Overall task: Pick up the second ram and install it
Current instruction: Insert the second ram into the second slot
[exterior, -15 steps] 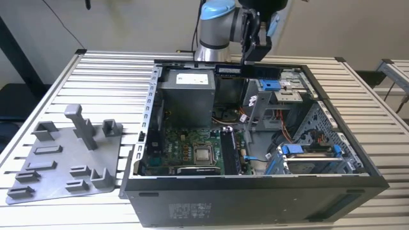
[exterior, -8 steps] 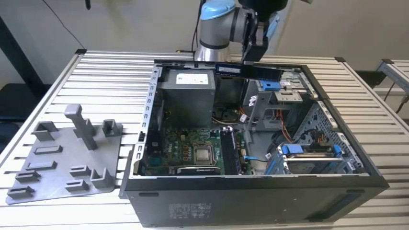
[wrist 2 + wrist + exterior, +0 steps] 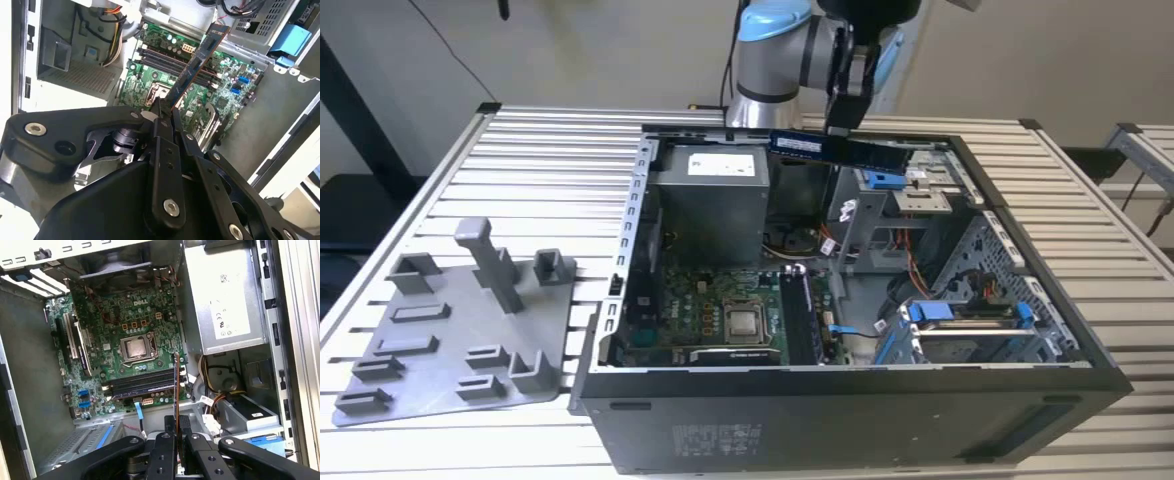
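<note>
Worktop (image 3: 547, 150): slatted metal, spans the whole exterior view.

Computer case (image 3: 854, 410): open side up, fills the centre and the exterior view's right. Inside it, a grey power box (image 3: 707, 195) sits upper left of centre and the green main board (image 3: 707, 300) lies below that.

Grey tray (image 3: 440, 340) with upright pegs: lower left of the exterior view, just beside the case. No sticks on it.

Memory slots (image 3: 142, 382): a dark row on the main board beside the processor socket, seen in the first wrist view. Whether a stick is already seated there — cannot tell.

Memory stick (image 3: 847, 150): upper middle of the exterior view, lying level in the air over the far rim of the case, well above the board. In both wrist views it juts out from the fingers toward the board (image 3: 197, 65), edge-on in the first (image 3: 176, 385).

Pincer (image 3: 835, 128): closed narrow on the memory stick, fingers pressed against its two flat faces near the upper edge (image 3: 162, 107).

Handling, as a judgement: light, thin and stiff, but brittle — likely to crack if bent or twisted. Best held across the flat faces near the top edge, clear of the contact edge. The faces are smooth, so the stick may slip or tilt in the grip.
</note>
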You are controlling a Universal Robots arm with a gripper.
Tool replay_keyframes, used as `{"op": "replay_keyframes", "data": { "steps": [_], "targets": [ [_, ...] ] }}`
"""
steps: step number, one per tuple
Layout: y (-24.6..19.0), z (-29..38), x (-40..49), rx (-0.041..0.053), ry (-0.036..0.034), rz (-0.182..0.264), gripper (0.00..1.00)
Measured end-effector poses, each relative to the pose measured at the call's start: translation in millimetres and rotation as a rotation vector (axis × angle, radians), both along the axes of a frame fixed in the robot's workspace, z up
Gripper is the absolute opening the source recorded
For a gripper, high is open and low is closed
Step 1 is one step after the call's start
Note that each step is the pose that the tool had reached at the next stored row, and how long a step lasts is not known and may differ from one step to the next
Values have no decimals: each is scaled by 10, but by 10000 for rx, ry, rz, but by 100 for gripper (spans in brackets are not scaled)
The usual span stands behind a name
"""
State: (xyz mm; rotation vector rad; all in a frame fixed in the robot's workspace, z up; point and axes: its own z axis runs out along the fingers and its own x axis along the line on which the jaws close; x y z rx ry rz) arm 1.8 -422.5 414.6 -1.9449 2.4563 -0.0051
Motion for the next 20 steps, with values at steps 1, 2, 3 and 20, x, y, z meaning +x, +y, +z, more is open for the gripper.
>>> {"op": "replay_keyframes", "data": {
  "steps": [1, 2, 3, 20],
  "targets": [
    [0, 0, 0, 0, 0, -89, 14],
    [0, 0, 0, 0, 0, -170, 14],
    [0, 0, 0, 0, 0, -253, 14],
    [0, -8, 0, 0, 1, -1436, 14]
  ]
}}
